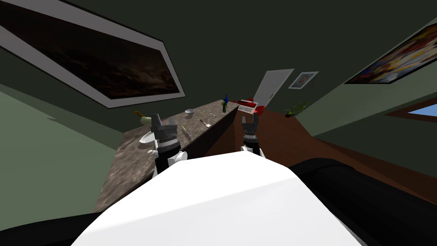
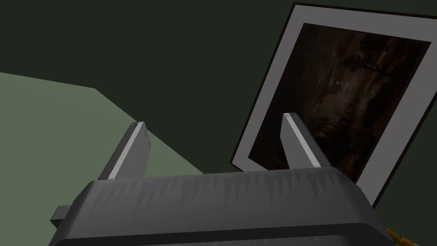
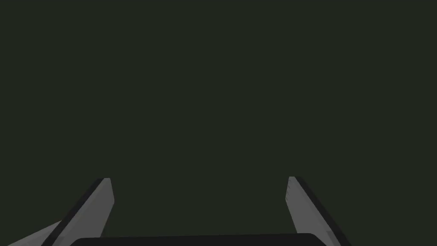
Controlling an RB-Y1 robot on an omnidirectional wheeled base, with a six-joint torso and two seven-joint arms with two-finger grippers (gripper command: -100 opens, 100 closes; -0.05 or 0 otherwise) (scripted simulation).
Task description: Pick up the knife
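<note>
The left pincer and right pincer were held wide; among thin utensils on the mottled brown table, the wrong one could be seized.

A long speckled brown counter carries a small grey bowl and, farther along, a green bottle; a large dark framed picture hangs above it.

A long mottled brown counter runs along the left wall. On it sit a white plate near, then a yellow-handled knife, a bowl and a dark bottle farther off.
</note>
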